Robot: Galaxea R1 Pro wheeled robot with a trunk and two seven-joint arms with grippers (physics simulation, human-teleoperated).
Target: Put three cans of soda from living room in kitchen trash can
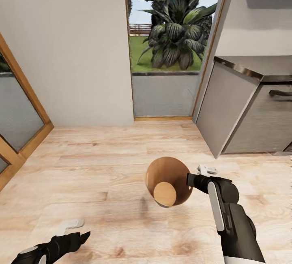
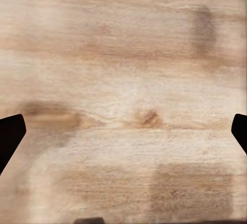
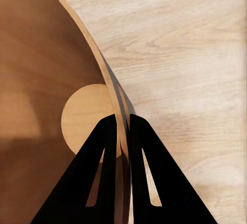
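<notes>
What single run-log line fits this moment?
right pincer: shut on trash can rim, bin tilted, inside empty | left pincer: open over floor | place: kitchen

The tash can (image 1: 169, 185), tan inside, hangs tilted above the kitchen's pale wood floor (image 1: 101, 167), empty.

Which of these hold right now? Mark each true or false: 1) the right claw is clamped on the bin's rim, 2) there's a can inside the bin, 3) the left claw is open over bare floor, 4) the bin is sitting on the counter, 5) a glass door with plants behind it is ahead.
1) True: the right claw straddles the wall of the bin, one finger inside, one outside.
2) False: its tan bottom is bare.
3) True: the left claw is spread wide above the floor.
4) False: it is over the floor, tilted, near the cabinet.
5) True: plants show through the glass.
</notes>
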